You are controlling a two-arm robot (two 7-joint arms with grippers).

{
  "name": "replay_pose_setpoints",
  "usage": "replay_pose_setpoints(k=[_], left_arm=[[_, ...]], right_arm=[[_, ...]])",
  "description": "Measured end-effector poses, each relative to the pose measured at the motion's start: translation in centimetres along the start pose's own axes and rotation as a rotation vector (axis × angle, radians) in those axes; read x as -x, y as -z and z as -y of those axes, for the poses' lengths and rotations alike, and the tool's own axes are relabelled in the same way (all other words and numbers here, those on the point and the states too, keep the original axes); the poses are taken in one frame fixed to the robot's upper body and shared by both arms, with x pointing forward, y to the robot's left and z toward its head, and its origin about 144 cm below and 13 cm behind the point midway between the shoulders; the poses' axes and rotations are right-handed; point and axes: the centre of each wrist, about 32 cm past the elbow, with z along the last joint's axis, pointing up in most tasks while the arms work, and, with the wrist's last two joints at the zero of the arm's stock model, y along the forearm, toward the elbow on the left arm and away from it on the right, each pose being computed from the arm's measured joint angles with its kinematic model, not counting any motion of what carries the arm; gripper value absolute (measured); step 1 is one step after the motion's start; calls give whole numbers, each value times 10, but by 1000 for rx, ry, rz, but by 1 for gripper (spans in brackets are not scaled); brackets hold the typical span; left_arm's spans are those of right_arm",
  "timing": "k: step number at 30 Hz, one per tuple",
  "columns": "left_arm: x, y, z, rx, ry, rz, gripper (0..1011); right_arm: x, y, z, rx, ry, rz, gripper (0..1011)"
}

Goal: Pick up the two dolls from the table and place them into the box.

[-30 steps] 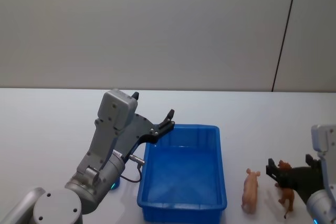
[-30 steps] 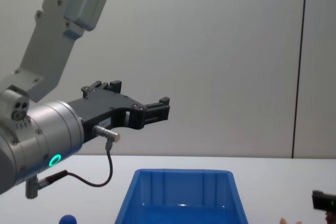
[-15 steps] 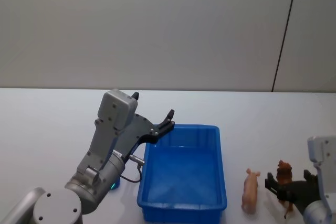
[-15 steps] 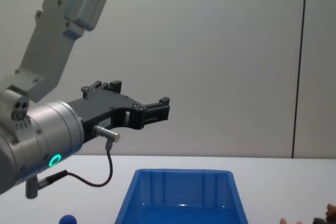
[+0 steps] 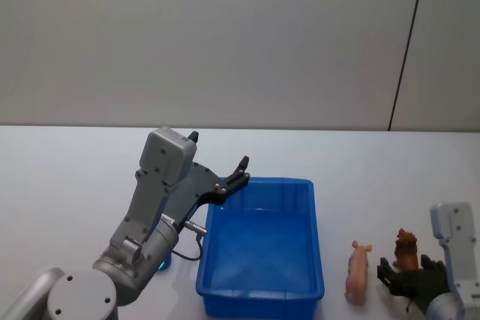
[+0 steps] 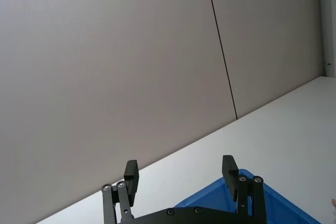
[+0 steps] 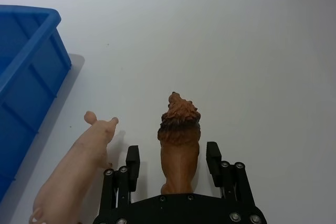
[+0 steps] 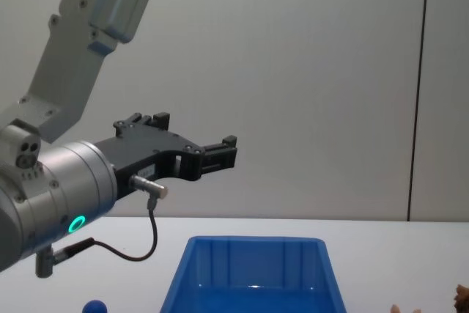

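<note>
Head view: the left gripper hangs, fingers apart, raised near the left rim of the box, which looks empty. Right of it on the table sits the pink doll, and just beside stands the brown doll, the right gripper spread either side of its flanks, not clamped. It looks light, stiff and smooth; I'd pinch mid-body, behind the mane.

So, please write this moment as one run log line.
right gripper open around brown doll | left gripper open, raised beside box | pink doll on table
</note>
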Motion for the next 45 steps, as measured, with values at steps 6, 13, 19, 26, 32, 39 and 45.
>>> replay_pose_setpoints(k=[6,13,19,26,32,39,45], left_arm=[[0,0,0,0,0,0,1001],[0,0,0,0,0,0,1001],[0,0,0,0,0,0,1001],[0,0,0,0,0,0,1002],[0,0,0,0,0,0,1001],[0,0,0,0,0,0,1001],[0,0,0,0,0,0,1001]], right_arm=[[1,1,-2,14,0,-6,652],[2,-2,-2,13,7,-12,418],[3,-7,2,-7,15,-7,383],[4,-19,8,-75,18,13,383],[5,-31,11,-141,-12,43,383],[8,-42,11,-199,-77,78,383],[12,-49,8,-235,-150,105,382]])
